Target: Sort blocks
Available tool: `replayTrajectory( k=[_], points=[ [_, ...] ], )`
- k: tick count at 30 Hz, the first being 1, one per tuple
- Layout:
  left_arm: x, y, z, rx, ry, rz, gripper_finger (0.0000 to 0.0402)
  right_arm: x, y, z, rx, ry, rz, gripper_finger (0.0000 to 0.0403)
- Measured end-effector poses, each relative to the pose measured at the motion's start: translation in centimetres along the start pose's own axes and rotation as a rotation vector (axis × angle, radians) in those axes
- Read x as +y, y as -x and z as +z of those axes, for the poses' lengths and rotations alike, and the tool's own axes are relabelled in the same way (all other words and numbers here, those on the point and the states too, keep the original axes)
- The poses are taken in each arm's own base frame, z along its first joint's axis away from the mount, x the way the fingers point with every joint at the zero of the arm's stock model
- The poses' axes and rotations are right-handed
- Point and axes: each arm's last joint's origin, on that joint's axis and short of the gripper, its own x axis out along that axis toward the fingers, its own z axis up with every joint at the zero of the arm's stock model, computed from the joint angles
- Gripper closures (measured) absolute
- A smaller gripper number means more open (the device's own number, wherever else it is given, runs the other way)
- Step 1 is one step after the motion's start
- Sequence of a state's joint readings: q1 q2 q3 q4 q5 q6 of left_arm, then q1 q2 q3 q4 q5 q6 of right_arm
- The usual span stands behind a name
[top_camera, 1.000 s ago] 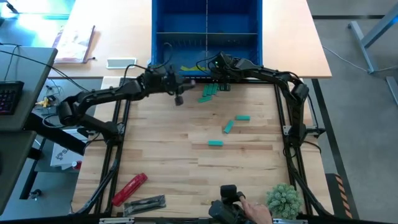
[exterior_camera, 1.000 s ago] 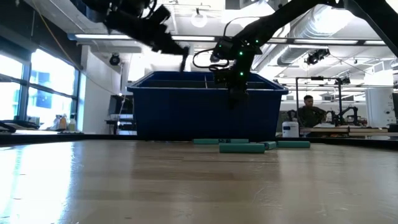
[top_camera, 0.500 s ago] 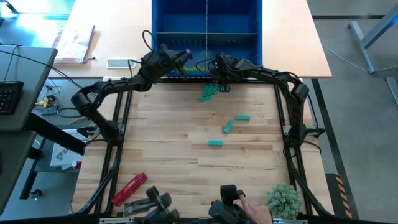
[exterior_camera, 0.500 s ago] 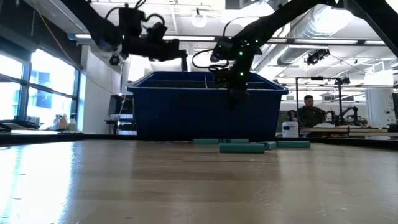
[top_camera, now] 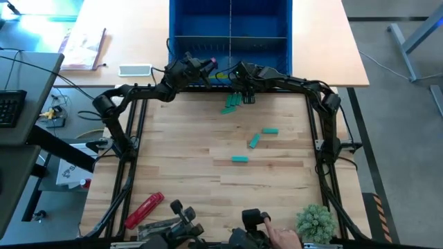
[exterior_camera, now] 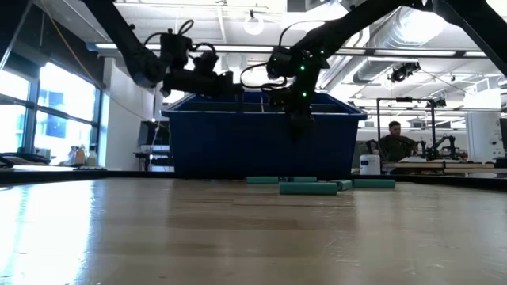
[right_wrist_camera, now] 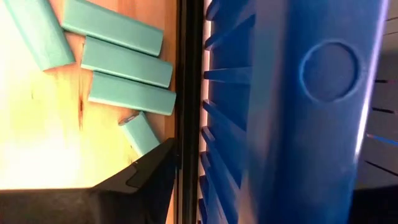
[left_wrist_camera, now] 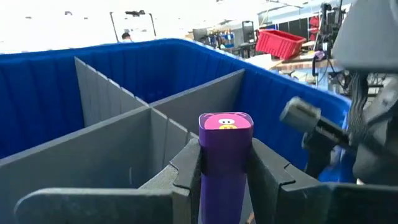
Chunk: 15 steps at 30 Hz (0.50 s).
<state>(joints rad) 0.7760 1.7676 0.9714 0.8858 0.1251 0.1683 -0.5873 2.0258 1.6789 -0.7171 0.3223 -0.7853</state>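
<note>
My left gripper (top_camera: 206, 63) reaches level over the near rim of the blue bin (top_camera: 201, 21) and is shut on a purple block (left_wrist_camera: 225, 168) with a pink end. My right gripper (top_camera: 243, 93) hangs just outside the bin's near wall (right_wrist_camera: 280, 124). It slants down over a cluster of teal blocks (top_camera: 232, 102) lying flat on the table and holds nothing. One of its fingers (right_wrist_camera: 146, 171) shows well off to the side; the bin's rim hides the other. Three more teal blocks (top_camera: 254, 141) lie flat toward the table's middle. My left gripper pinches the purple block by its two long sides (left_wrist_camera: 205, 177) between its two fingers (left_wrist_camera: 186, 174). The fingers lie level and across the upright block. Its pink end (left_wrist_camera: 225, 122) points up above the fingertips. The block is lifted clear above a grey-walled compartment.
Grey dividers (left_wrist_camera: 112, 124) split the bin into compartments. A red cylindrical tool (top_camera: 144, 209) and a grey object (top_camera: 163, 226) lie at the near left, with a green plant (top_camera: 315, 221) and a person's hand (top_camera: 284, 238) at the near edge. A person sits beyond the table (exterior_camera: 390, 138).
My left gripper has carried the purple block from the table's far left toward the bin and over its near rim. It has tipped from slanting down to level.
</note>
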Motion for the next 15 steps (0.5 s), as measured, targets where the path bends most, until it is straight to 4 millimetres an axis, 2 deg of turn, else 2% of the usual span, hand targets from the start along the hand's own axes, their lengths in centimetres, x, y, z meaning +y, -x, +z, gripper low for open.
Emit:
replayTrajectory(
  k=[5, 15],
  points=[
    [-0.1, -0.4, -1.3, 0.017, 0.002, -0.001, 0.0342, 0.2, 0.2, 0.0, 0.011, -0.005, 0.013, 0.0194],
    [0.5, -0.4, -1.8, 0.029, 0.001, 0.016, 0.0342, 0.6, 1.9, 0.2, 0.02, 0.033, 0.008, 0.0193]
  ],
)
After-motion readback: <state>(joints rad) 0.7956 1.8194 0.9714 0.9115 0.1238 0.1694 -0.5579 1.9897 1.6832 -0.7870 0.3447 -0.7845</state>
